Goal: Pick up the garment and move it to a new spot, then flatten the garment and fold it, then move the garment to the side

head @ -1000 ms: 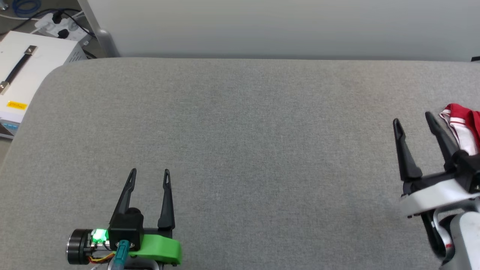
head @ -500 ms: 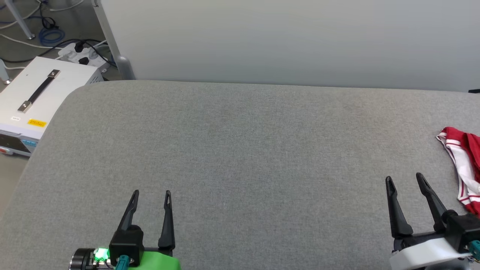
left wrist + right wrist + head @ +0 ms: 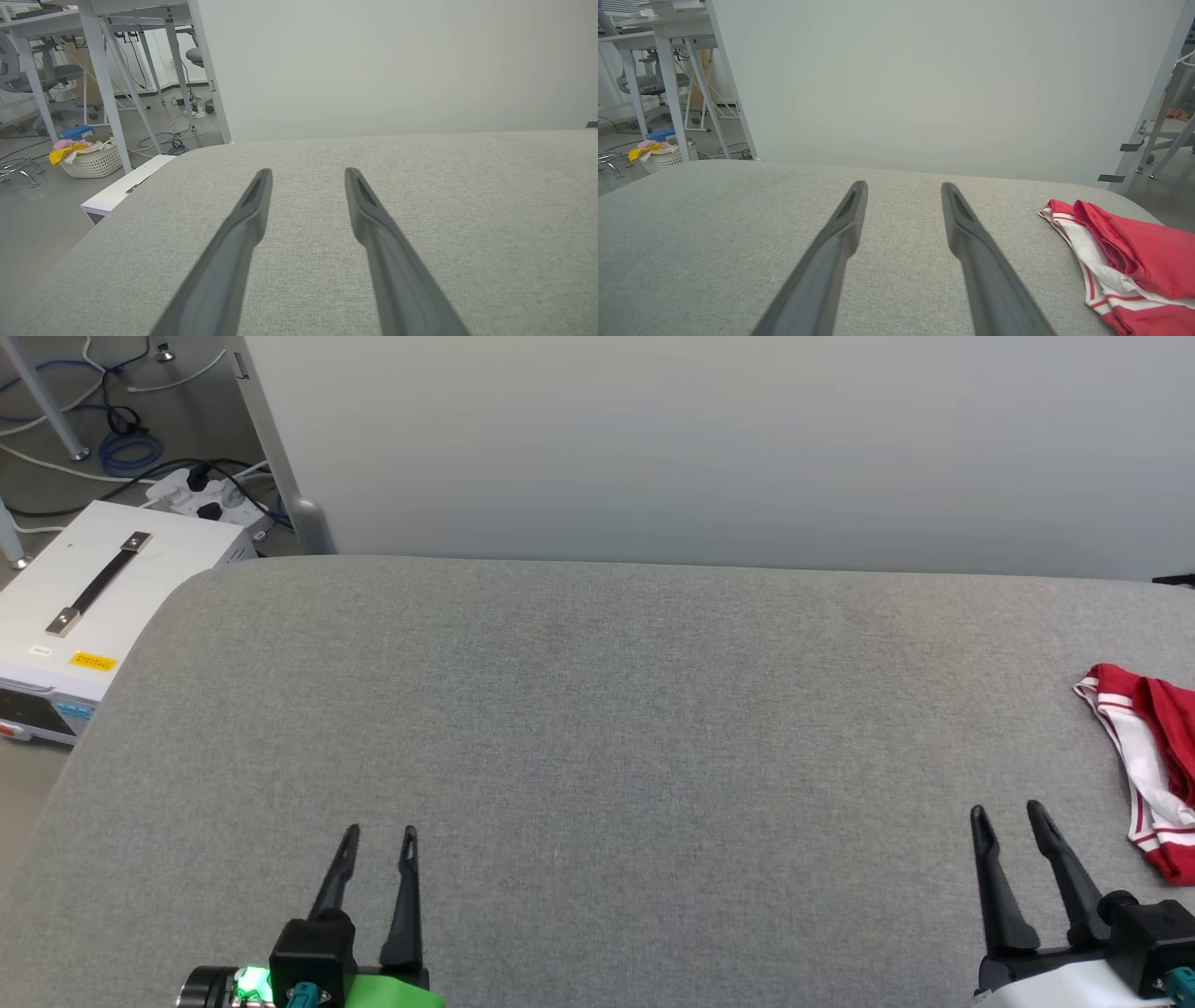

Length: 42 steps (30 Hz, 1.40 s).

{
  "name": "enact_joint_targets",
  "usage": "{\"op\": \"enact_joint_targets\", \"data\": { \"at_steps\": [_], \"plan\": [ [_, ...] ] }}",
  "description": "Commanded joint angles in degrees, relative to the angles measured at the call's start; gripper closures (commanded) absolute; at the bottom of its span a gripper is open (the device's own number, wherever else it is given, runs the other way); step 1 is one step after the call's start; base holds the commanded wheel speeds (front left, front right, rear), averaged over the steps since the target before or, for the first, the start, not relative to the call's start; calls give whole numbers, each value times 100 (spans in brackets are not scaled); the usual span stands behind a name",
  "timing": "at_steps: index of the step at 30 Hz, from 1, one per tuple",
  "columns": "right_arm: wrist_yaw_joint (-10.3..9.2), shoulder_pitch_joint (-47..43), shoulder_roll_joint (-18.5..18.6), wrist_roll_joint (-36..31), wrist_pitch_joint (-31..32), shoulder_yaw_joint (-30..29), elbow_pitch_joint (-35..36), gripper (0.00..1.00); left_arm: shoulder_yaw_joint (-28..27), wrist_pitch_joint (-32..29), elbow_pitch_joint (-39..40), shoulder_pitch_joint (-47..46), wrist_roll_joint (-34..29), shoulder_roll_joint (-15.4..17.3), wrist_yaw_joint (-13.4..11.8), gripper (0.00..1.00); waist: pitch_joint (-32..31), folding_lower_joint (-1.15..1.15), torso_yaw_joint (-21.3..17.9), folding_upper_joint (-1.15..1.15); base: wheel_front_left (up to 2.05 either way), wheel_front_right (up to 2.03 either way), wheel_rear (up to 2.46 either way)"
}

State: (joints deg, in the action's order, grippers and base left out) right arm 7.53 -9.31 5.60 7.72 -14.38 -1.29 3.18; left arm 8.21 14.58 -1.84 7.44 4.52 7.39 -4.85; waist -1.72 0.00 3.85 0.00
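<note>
At the near left of the grey counter (image 3: 597, 756) the left gripper (image 3: 381, 835) hangs over bare cloth, its jaws parted a little with nothing between them; in its own wrist view the two fingers (image 3: 243, 219) point toward the far edge with bare counter beyond them. Across the wide middle stretch nothing lies. At the near right the right gripper (image 3: 1006, 814) stands the same way, jaws narrowly apart and empty. Further right, against the right edge, lies the garment (image 3: 1144, 756), bunched, red with a white striped band, running from far to near along that edge. In the right wrist view the garment (image 3: 1120, 261) sits to the right of the fingers and slightly ahead, near them but not touching. The right arm is plainly the nearer one; the left is well apart. Reaching the garment would likely need the right jaws to swing rightward and a little forward.
</note>
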Motion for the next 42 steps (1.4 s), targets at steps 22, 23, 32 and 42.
{"op": "enact_joint_targets", "data": {
  "at_steps": [22, 23, 32, 42],
  "plan": [
    [-1, 150, -44, -123, 231, 22, -51, 100, -127, -235, 30, -120, -73, -72, 78, 100, 27, 0, -62, 0, 0, 0, 0],
    [-1, 156, -46, -129, 241, 23, -53, 100, -133, -246, 31, -125, -76, -76, 81, 100, 29, 0, -65, 0, 0, 0, 0],
    [-1, 223, -65, -184, 344, 32, -76, 100, -193, -350, 44, -178, -108, -108, 116, 100, 41, 0, -93, 0, 0, 0, 0],
    [-1, 296, -86, -245, 457, 42, -101, 100, -257, -465, 59, -237, -144, -143, 154, 100, 54, 0, -123, 0, 0, 0, 0]
  ]
}}
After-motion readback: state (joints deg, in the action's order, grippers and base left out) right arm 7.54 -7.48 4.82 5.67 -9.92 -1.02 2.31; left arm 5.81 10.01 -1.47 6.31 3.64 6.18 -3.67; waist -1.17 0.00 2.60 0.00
